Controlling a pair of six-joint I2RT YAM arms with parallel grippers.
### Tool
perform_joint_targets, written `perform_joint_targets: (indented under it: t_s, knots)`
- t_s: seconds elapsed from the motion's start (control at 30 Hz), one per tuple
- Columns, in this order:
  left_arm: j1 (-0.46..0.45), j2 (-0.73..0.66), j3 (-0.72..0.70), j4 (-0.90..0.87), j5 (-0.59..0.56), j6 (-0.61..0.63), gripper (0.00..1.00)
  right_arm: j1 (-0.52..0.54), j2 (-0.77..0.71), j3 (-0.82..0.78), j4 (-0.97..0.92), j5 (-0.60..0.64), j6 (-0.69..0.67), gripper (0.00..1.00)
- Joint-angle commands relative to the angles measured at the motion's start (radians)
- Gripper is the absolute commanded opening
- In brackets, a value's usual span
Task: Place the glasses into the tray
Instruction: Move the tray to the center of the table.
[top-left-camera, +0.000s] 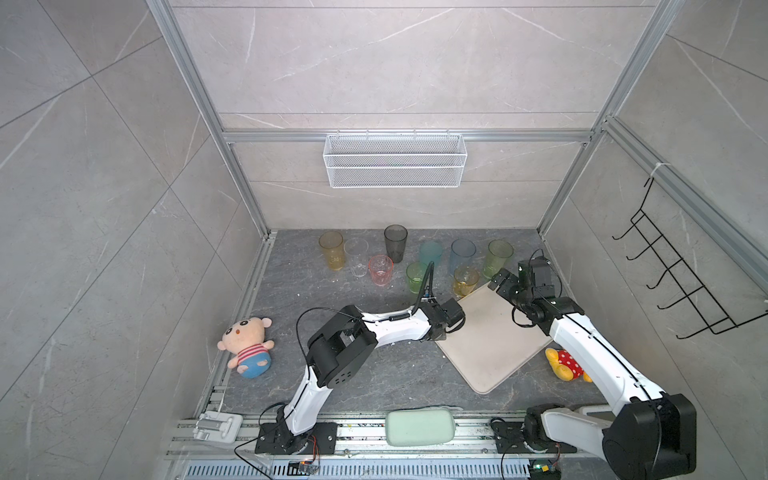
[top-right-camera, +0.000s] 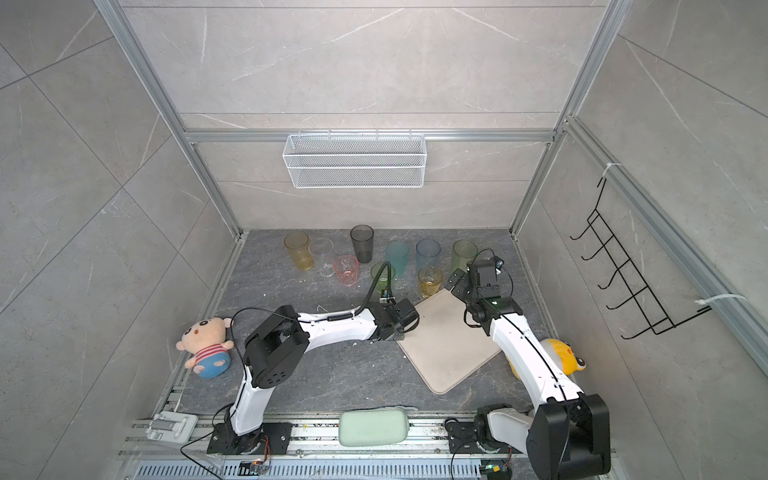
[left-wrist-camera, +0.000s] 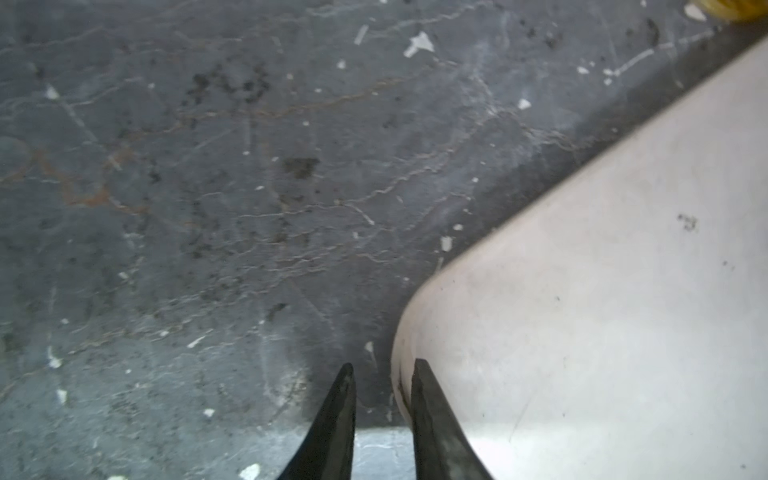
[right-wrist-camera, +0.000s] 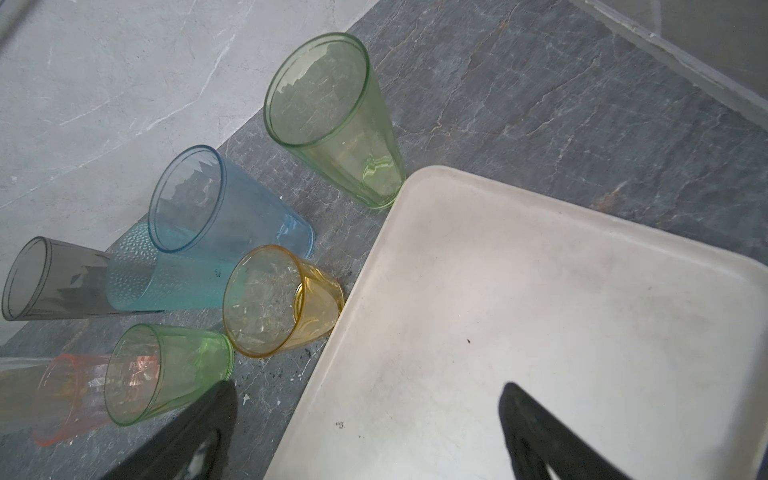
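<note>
Several tinted glasses stand upright in a loose row at the back of the dark table, among them a tall amber one (top-left-camera: 331, 250), a smoky grey one (top-left-camera: 395, 243) and a tall green one (top-left-camera: 498, 258) (right-wrist-camera: 332, 120). A short amber glass (top-left-camera: 465, 281) (right-wrist-camera: 282, 301) stands right against the tray's far edge. The cream tray (top-left-camera: 490, 345) (right-wrist-camera: 540, 311) lies turned at an angle, with nothing on it. My left gripper (left-wrist-camera: 384, 365) is low at the tray's left corner (left-wrist-camera: 582, 332). Its jaws are narrowly apart and straddle the rim. My right gripper (right-wrist-camera: 368, 388) hangs wide open and empty over the tray's far corner.
A pink plush doll (top-left-camera: 247, 347) lies at the left and a yellow plush toy (top-left-camera: 563, 363) sits beside the right arm. A pale green pad (top-left-camera: 419, 427) rests on the front rail. A white wire basket (top-left-camera: 395, 160) hangs on the back wall and a black hook rack (top-left-camera: 681, 274) on the right wall.
</note>
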Motion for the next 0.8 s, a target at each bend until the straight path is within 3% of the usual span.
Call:
perform_joint_targets:
  t_s: [0.0, 0.5, 0.6, 0.77]
  knots:
    - [0.021, -0.07, -0.069, 0.015, -0.012, -0.011, 0.22, 0.002, 0.012, -0.011, 0.013, -0.005, -0.003, 1.0]
    - [0.112, -0.15, -0.227, 0.084, 0.008, 0.09, 0.09, 0.004, 0.015, -0.013, 0.017, -0.004, -0.011, 1.0]
    - [0.144, -0.18, -0.266, 0.117, 0.03, 0.146, 0.08, 0.007, 0.014, -0.012, 0.017, -0.004, -0.012, 1.0]
    - [0.201, -0.226, -0.331, 0.203, 0.099, 0.35, 0.04, 0.008, 0.012, -0.011, 0.017, -0.004, -0.013, 1.0]
